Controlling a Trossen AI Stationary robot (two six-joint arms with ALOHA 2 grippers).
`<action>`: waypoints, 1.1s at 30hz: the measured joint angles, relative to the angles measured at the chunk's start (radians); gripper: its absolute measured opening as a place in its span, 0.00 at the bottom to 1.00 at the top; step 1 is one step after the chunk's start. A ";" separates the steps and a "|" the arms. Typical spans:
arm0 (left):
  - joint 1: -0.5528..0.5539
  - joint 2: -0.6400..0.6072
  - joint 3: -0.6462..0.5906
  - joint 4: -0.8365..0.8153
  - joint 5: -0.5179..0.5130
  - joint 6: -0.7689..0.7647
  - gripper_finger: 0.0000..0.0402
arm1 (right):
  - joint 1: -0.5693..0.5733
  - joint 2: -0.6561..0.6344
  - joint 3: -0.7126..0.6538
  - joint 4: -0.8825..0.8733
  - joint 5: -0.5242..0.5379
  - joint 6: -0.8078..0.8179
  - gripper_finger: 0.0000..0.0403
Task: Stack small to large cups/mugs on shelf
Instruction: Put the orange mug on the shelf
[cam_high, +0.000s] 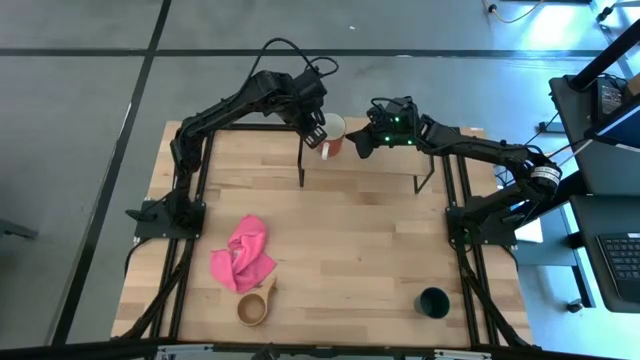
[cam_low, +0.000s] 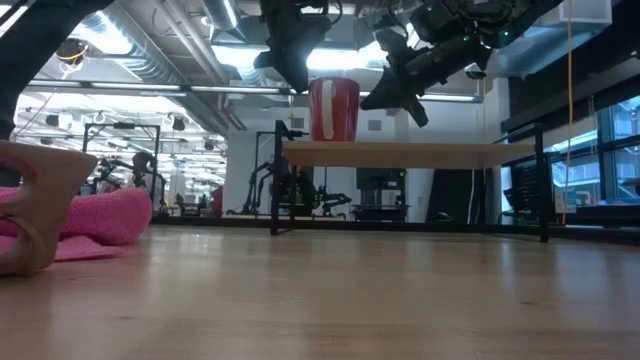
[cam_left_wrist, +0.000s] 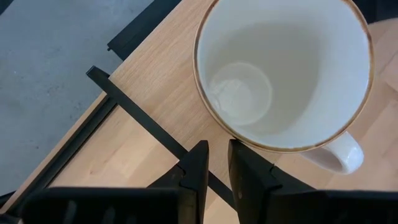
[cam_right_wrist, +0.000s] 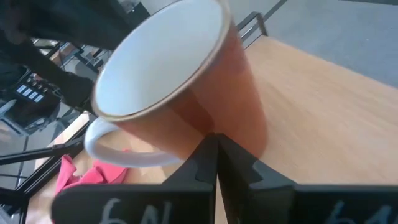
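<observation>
The red mug (cam_high: 336, 130), white inside, stands upright on its base on the shelf (cam_high: 380, 165) at the table's far side. My left gripper (cam_left_wrist: 216, 165) hangs just left of the mug's rim near the white handle (cam_left_wrist: 339, 155), pointing steeply down. Its fingers are a narrow gap apart with nothing between them. My right gripper (cam_right_wrist: 216, 149) is shut and comes at the mug (cam_right_wrist: 211, 99) from the right. The tan wooden cup (cam_high: 255, 305) and the dark green cup (cam_high: 433, 302) stand on the table near its front edge. My right gripper's shut fingertips (cam_right_wrist: 208, 146) meet the mug's red outer wall (cam_right_wrist: 230, 124) about halfway up its side, coming from the table's right and slanting slightly down. The mug (cam_low: 333, 110) stays upright with its base on the shelf board (cam_low: 420, 153). Whether my left gripper touches the rim, I cannot tell.
A pink cloth (cam_high: 243, 255) lies on the table just behind the tan wooden cup. The shelf's thin black legs (cam_high: 302, 165) stand on the table under the board. Bare shelf board lies to the right of the mug.
</observation>
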 joint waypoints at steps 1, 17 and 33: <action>0.000 0.000 0.000 0.000 0.000 0.000 0.14 | -0.004 0.000 0.000 0.000 0.001 0.000 0.03; 0.006 0.000 0.000 -0.003 -0.008 0.010 0.14 | 0.001 0.000 0.000 -0.104 -0.010 0.004 0.01; 0.006 0.000 0.000 -0.003 -0.008 0.011 0.14 | 0.047 0.000 0.000 -0.058 -0.036 0.028 0.00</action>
